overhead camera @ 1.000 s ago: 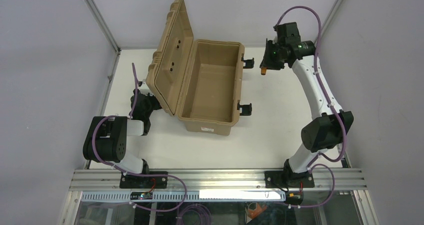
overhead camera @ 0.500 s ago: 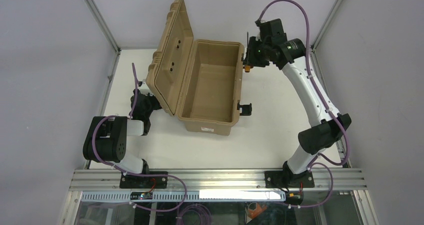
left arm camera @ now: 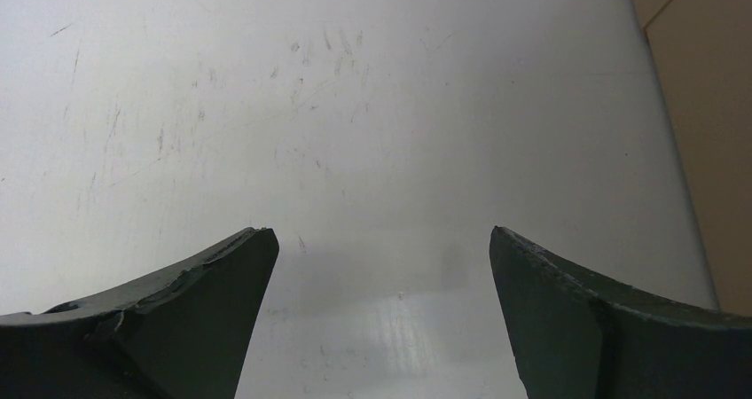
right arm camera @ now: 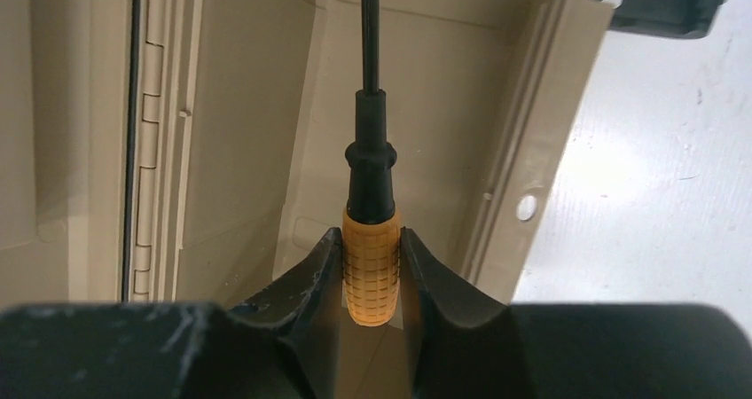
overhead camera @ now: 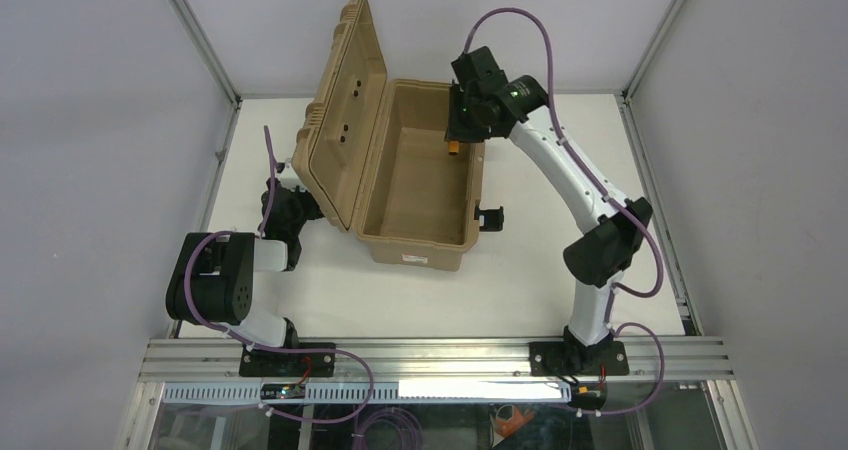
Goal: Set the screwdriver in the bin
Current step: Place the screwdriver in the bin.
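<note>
The right gripper point(right arm camera: 371, 239) is clamped on the screwdriver point(right arm camera: 371, 279), one finger pressed against each side of the knurled orange handle. The black collar and thin shaft point straight away from the wrist camera, and the tip runs out of that view at the top. Beyond the shaft lie the tan inner walls of the bin point(overhead camera: 418, 242). Its rim runs down the right of the wrist view, with white table point(overhead camera: 400, 305) past it. From above, this gripper hangs over the far end of the open bin, close to its right rim, and the orange handle shows just inside that rim, above the bare interior. Whether the tool touches the bin cannot be told. The bin stands mid-table with its ribbed lid point(overhead camera: 345, 120) raised nearly upright along the left side and a black latch point(overhead camera: 490, 217) sticking out from the right long side. The left gripper point(left arm camera: 377, 239) sits low over the table with its jaws spread wide and nothing between them. It is just beside the bin, on the lid side.
</note>
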Robot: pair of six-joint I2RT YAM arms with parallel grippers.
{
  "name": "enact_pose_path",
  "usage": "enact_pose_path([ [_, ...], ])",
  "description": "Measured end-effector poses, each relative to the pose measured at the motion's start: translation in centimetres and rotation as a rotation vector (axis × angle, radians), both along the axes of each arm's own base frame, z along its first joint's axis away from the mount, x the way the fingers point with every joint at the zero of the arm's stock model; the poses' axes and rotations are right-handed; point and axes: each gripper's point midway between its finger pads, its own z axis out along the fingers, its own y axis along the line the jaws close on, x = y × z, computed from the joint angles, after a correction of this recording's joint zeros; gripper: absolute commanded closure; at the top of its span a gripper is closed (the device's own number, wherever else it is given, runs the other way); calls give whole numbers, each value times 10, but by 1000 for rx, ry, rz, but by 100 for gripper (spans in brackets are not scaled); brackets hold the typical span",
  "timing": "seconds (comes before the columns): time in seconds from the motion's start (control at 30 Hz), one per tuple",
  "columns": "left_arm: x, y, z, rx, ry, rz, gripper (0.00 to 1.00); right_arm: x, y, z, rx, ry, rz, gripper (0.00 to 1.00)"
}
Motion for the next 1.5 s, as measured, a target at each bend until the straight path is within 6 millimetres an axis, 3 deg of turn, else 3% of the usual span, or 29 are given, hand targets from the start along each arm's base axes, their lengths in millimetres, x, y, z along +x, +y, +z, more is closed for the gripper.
enact_pose_path([
  [0.47, 0, 0, 0, 0, 0, 0, 1, 13, 41, -66, -82, 113, -55, 100],
  [0.97, 0, 0, 0, 0, 0, 0, 1, 17, 50, -176, -214, 296, -84, 100],
  [1.5, 0, 0, 0, 0, 0, 0, 1, 19, 56, -228, -207, 384, -92, 97],
])
